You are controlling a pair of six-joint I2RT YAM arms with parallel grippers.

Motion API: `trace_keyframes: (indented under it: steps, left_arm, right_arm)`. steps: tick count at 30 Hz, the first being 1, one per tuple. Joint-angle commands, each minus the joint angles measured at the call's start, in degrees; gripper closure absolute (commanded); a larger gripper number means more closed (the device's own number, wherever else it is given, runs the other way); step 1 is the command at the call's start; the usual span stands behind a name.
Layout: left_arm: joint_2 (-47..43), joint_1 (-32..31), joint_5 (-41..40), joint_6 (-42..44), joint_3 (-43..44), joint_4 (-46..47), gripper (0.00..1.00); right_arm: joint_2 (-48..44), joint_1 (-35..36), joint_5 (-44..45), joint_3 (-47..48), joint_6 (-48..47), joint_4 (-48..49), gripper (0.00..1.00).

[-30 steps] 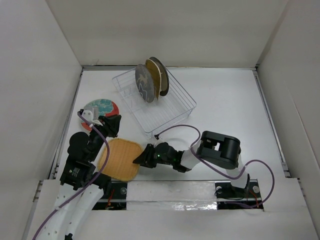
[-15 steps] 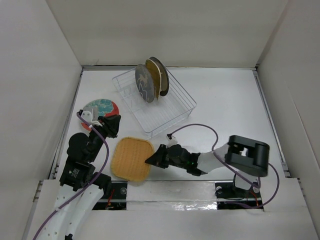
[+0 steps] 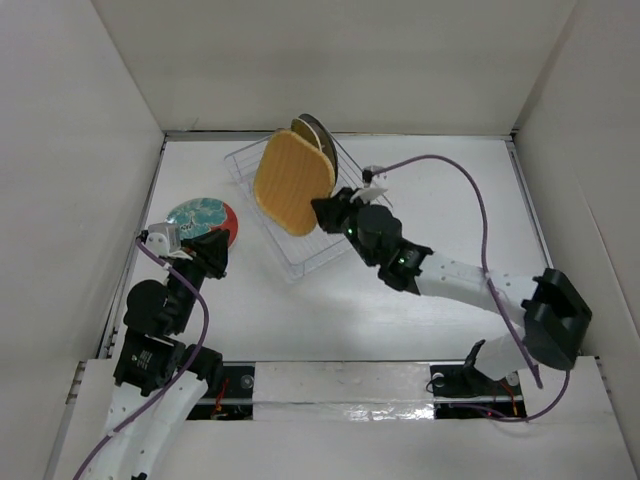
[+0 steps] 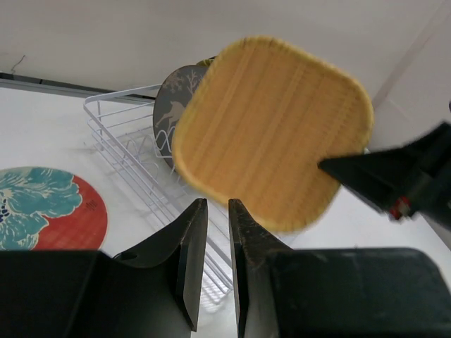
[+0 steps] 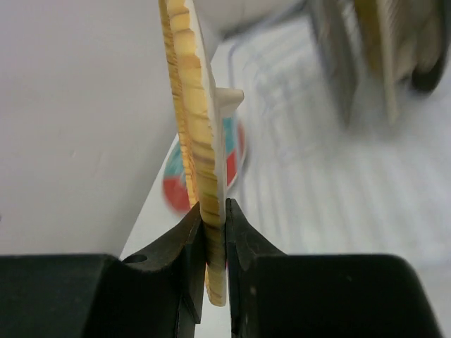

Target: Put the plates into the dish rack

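I am holding the yellow woven square plate (image 3: 293,183) pinched edge-on in the right gripper (image 3: 322,210) above the dish rack (image 3: 345,226), left gripper (image 4: 212,232) nearly closed, empty, near the red-teal plate (image 3: 200,216).

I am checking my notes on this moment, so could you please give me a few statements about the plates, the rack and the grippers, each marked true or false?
1. The right gripper is shut on the yellow woven square plate. True.
2. The square plate lies flat on the table. False: it is held upright above the dish rack.
3. The red-teal plate stands in the rack. False: it lies flat on the table, left of the rack.
4. The left gripper holds nothing. True.
5. The deer-pattern plate stands upright in the rack. True.
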Motion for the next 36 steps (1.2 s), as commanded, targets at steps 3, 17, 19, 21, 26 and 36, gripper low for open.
trace_keyframes:
  steps: [3, 17, 19, 21, 26, 36]
  left_arm:
    - [1.5, 0.2, 0.3, -0.6, -0.3, 2.6, 0.84]
    - [5.1, 0.2, 1.1, -0.1, -0.3, 2.9, 0.83]
    - [5.4, 0.2, 1.0, -0.1, -0.2, 2.9, 0.82]
    - [5.8, 0.2, 1.0, -0.1, -0.2, 2.9, 0.82]
    - [6.2, 0.2, 0.9, -0.1, 0.0, 3.1, 0.82]
    - [5.9, 0.2, 0.7, -0.2, -0.3, 2.8, 0.82]
  right_arm:
    - [12.2, -6.1, 6.3, 16.8, -19.0, 13.4, 1.00]
    - [42.6, -8.2, 11.6, 49.2, -43.5, 18.6, 1.00]
    - [44.0, -8.2, 11.9, 49.8, -44.1, 19.1, 1.00]
    - [45.5, -8.2, 11.9, 49.8, -43.7, 18.8, 1.00]
    - [47.1, -6.9, 12.2, 47.4, -41.3, 18.7, 1.00]
    - [48.4, -0.7, 21.8, 35.5, -40.8, 29.5, 1.00]
